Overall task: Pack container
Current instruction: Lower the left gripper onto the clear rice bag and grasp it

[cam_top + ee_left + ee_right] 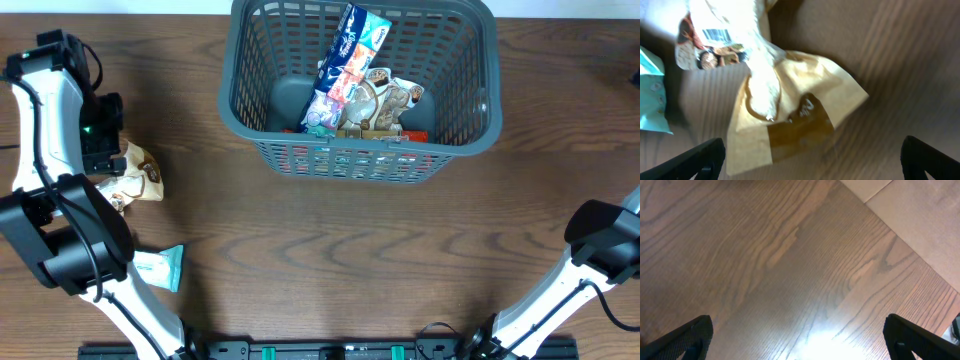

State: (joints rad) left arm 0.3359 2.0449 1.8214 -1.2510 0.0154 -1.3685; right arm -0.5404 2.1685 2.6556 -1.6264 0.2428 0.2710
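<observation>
Choosing an arm first: which one is nearer the loose packets?

The left gripper point(812, 150). Its jaws stand wide apart and hold nothing. The tan packet point(805, 125) lies between them and just ahead, flat on the table point(900, 60).

How does its long axis run?

Slanted across the line between the two fingers, so I judge a small wrist turn would help before closing. Its far part is white and printed, and a teal packet point(650, 95) sits out beyond one finger.

And the right gripper point(797, 330)?

Spread wide too, empty, only bare wood beneath.

Where is the container point(360, 160)?

Well apart from the left jaws, outside that wrist view. It holds a long blue packet point(350, 50) leaning on end and some snack bags point(385, 100).
</observation>
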